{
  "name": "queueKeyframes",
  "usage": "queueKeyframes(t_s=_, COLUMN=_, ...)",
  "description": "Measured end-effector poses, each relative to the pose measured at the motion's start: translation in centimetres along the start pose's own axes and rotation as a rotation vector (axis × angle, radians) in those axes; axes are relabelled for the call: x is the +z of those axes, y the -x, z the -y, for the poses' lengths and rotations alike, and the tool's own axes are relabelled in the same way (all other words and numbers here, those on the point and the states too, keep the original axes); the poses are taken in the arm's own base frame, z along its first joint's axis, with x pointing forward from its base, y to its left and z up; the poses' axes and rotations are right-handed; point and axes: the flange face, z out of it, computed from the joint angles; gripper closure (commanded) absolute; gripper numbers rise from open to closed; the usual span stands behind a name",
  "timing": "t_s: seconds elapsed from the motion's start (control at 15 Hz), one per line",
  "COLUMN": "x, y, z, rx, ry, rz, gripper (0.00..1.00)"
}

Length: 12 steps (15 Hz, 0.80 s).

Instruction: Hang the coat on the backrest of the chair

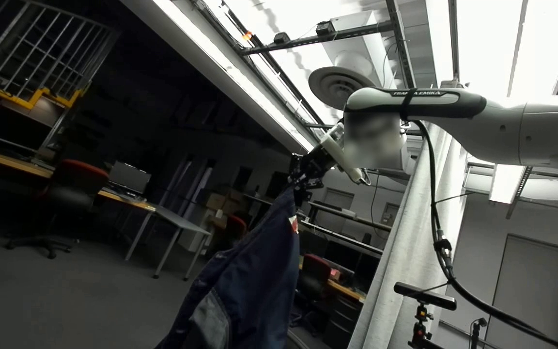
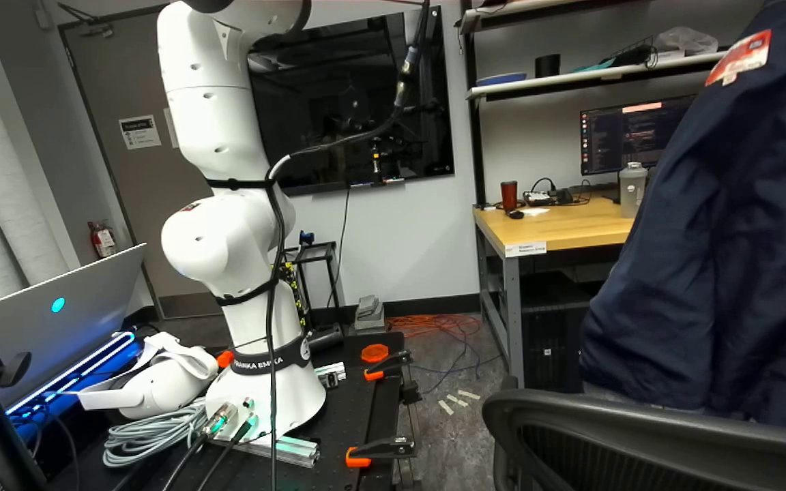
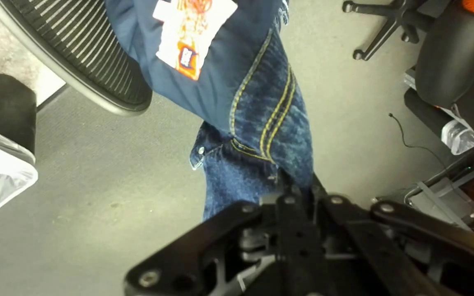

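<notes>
And my gripper (image 3: 300,183) pinches the coat (image 1: 259,274) high, by its edge, likely so the rest drapes down freely; it hangs beside the chair backrest (image 2: 659,424), touching or not I can't tell!

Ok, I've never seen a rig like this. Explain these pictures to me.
The white machine is a robot arm, standing on a black tabletop; a white headset and a coiled cable lie beside its base. At the arm's far end is the gripper, its mechanical hand, pinching a dark blue coat that hangs down from it. Two pictures are taken from outside the robot, from different places. The wrist view is taken from the arm's own wrist, looking past the gripper to the coat and a mesh chair backrest. Whether those two touch is unclear.
</notes>
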Motion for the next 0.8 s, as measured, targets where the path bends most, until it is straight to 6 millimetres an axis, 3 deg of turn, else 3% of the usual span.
queueKeyframes(t_s=0.33, x=-7.4, y=-3.2, z=-2.9, rx=0.060, ry=-0.012, rz=-0.074, gripper=0.98)
queueKeyframes(t_s=0.6, x=-12.1, y=-5.4, z=-7.5, rx=0.128, ry=-0.015, rz=-0.140, gripper=0.98)
queueKeyframes(t_s=0.8, x=-14.2, y=-6.6, z=-11.9, rx=0.179, ry=0.002, rz=-0.181, gripper=0.98)
